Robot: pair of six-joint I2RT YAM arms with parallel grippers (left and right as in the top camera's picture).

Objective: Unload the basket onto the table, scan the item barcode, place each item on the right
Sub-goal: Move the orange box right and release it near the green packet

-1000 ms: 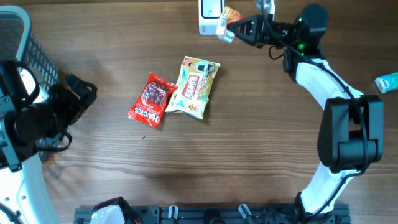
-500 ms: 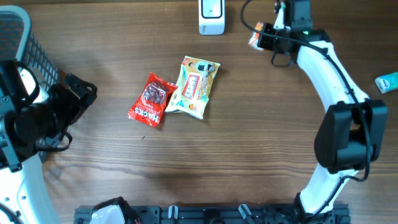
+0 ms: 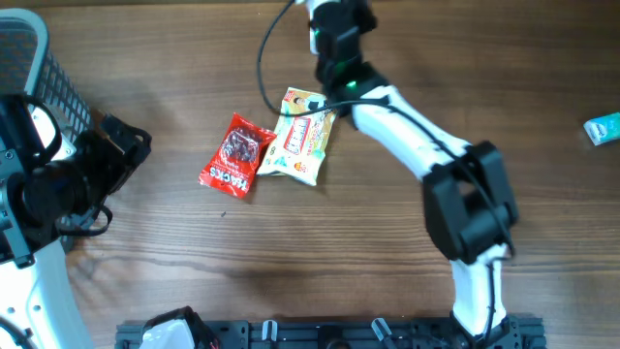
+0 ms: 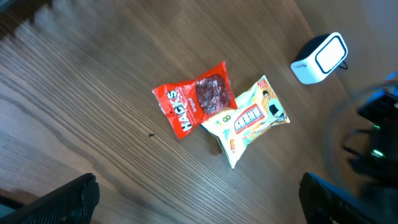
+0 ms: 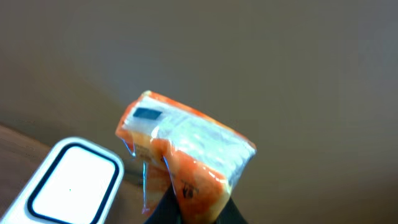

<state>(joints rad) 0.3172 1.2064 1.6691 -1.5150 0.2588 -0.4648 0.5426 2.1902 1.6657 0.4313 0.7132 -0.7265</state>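
Your work surface is a brown wooden table point(image 3: 291, 252) with a long grain. In the right wrist view, a plain, blurred grey-brown background fills everything above its far edge.

The orange packet point(image 5: 186, 149) is held up in the air at the far middle of the table, tilted, with its clear, shiny wrapping facing the camera and a small dark rectangle near its upper left corner. Whether that rectangle is the barcode you cannot tell from here. Your right gripper point(image 5: 189, 208) is pinched nearly closed on the packet's lower edge, with its dark fingers meeting under the orange wrapper. The white scanner point(image 5: 71, 183) stands just below and to the left of the packet in that view, its dark-rimmed window facing up. The two are close but not touching.

From overhead, your right arm stretches across the table to that far edge and covers both the scanner and the packet.

Nearer the middle lie a yellow snack bag point(image 3: 305, 136) and a red snack bag point(image 3: 235, 155). They sit side by side with their edges touching, flat on the wood, just in front of the scanner. A teal packet point(image 3: 602, 128) lies well apart at the right edge.

Your left gripper point(image 4: 199, 199) hangs over the left side with its fingers spread wide and nothing between them, beside a wire basket point(image 3: 39, 68) at the left edge.
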